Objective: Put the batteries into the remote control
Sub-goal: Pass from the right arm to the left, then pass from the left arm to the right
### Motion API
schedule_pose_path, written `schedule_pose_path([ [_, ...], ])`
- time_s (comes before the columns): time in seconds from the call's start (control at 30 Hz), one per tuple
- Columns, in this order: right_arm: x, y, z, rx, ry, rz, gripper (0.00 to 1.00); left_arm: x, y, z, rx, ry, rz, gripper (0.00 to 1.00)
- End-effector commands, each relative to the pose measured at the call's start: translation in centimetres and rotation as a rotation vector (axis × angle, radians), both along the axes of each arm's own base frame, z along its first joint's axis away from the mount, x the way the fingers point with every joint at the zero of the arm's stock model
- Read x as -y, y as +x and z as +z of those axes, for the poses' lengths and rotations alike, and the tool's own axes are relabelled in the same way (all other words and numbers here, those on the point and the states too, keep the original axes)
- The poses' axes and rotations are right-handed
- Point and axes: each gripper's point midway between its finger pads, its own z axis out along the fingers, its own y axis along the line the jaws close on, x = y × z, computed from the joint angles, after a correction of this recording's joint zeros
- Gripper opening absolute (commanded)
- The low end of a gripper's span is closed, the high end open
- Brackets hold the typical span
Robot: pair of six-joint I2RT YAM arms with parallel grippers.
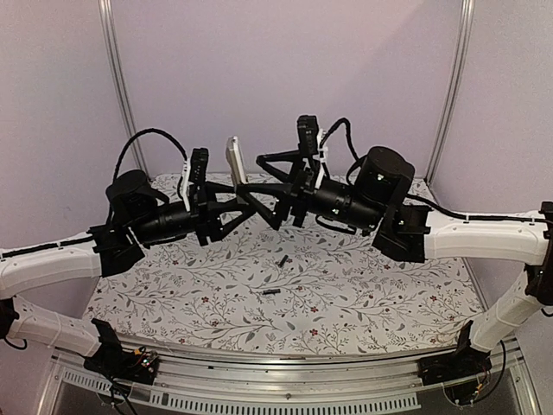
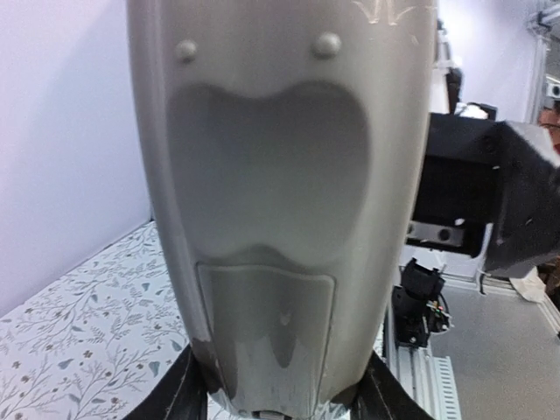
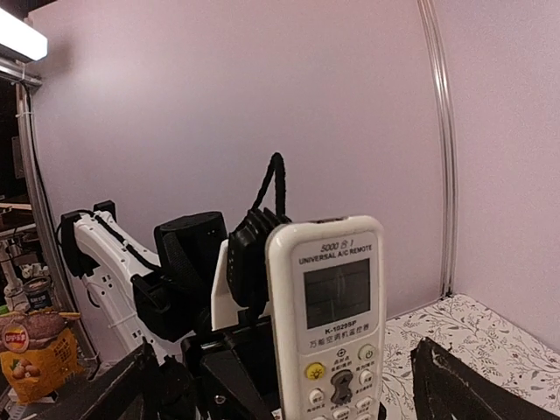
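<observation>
Remote control [image 2: 280, 219]: held upright in the air, grey back and closed battery cover [image 2: 267, 324] facing the left wrist camera.
Left jaws: pinching its lower end.
Right jaws: spread either side of its front, apparently not touching.
Batteries [image 1: 282, 259] [image 1: 270, 294]: loose on the desk [image 1: 389, 294], well below.
Risk: a push on the cover could lever the remote out of that single-end grip, and the round cells could roll when nudged.
</observation>
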Motion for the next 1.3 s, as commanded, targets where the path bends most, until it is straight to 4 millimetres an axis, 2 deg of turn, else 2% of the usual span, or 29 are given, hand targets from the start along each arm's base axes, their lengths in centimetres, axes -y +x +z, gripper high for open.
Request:
schedule_pose_path([
  [0.0,3.4,2.0,1.8,-0.027,-0.006,-0.207,0.99,-1.9,5.7,-0.5,-0.059,0.031,0.374,0.0],
  [0.1,5.6,4.3,1.8,-0.087,-0.013,-0.375,0.91,-3.7,8.6,-1.8,-0.126,0.061,0.591,0.0],
  [0.17,5.5,4.9,1.3,-0.11,-0.028,-0.402,0.86,-4.0,9.2,-2.1,-0.137,0.074,0.645,0.0],
  [0.23,4.5,5.1,0.9,-0.122,-0.054,-0.393,0.83,-4.1,9.1,-2.1,-0.133,0.071,0.647,0.0],
  [0.5,-1.5,6.6,-1.6,-0.147,-0.163,-0.324,0.74,-3.6,8.6,-2.0,-0.108,0.078,0.612,0.0],
  [0.6,-2.7,6.9,-2.4,-0.149,-0.192,-0.307,0.73,-3.5,8.5,-2.0,-0.068,0.107,0.614,0.0],
  [0.7,-2.4,7.0,-2.3,-0.151,-0.196,-0.322,0.73,-4.0,9.0,-2.3,0.026,0.191,0.663,0.0],
  [0.87,0.1,7.1,-1.4,-0.178,-0.231,-0.393,0.76,-5.8,9.9,-2.6,0.236,0.378,0.767,0.0],
  [1.0,2.0,7.2,-1.4,-0.253,-0.311,-0.45,0.81,-6.1,9.9,-3.3,0.325,0.484,0.763,0.0],
  [1.1,2.2,7.2,-1.4,-0.312,-0.348,-0.459,0.82,-5.8,9.8,-3.7,0.345,0.511,0.739,0.0],
  [1.27,1.4,7.7,-2.1,-0.394,-0.427,-0.417,0.83,-5.4,9.1,-4.4,0.397,0.554,0.68,0.0],
])
